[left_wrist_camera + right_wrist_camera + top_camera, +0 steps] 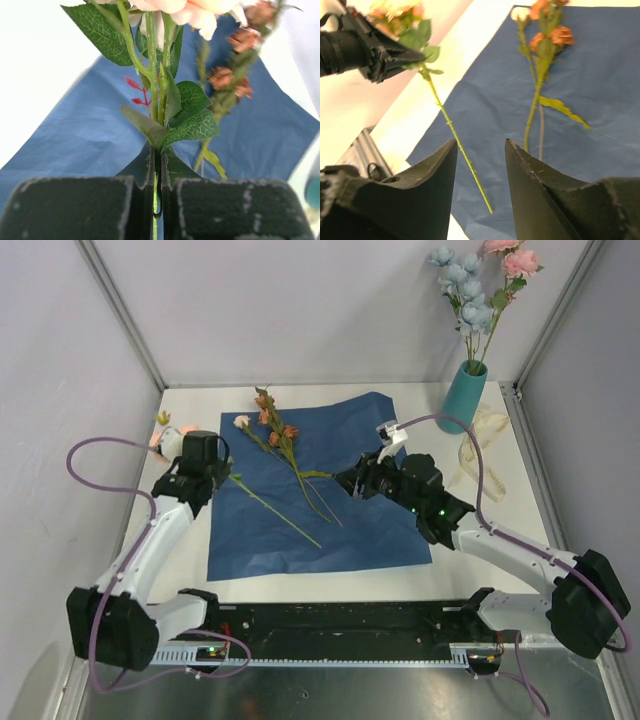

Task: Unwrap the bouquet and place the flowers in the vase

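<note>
The bouquet's blue tissue paper [330,510] lies spread flat on the table. My left gripper [212,472] [156,165] is shut on the thin green stem [455,145] of a pink rose [160,436], just below its leaves, holding it over the paper's left edge. Rust-brown blooms [275,428] [551,36] lie on the paper, their stems pointing toward me. Beside those stem ends, my right gripper [348,480] [481,146] stands open with nothing between its fingers. At the back right the teal vase [463,397] holds pale blue and pink flowers [478,285].
A cream ribbon [482,440] lies loose just right of the vase. Metal corner posts and pale walls close the table in at the back and sides. A black rail [340,625] runs along the near edge between the arm bases.
</note>
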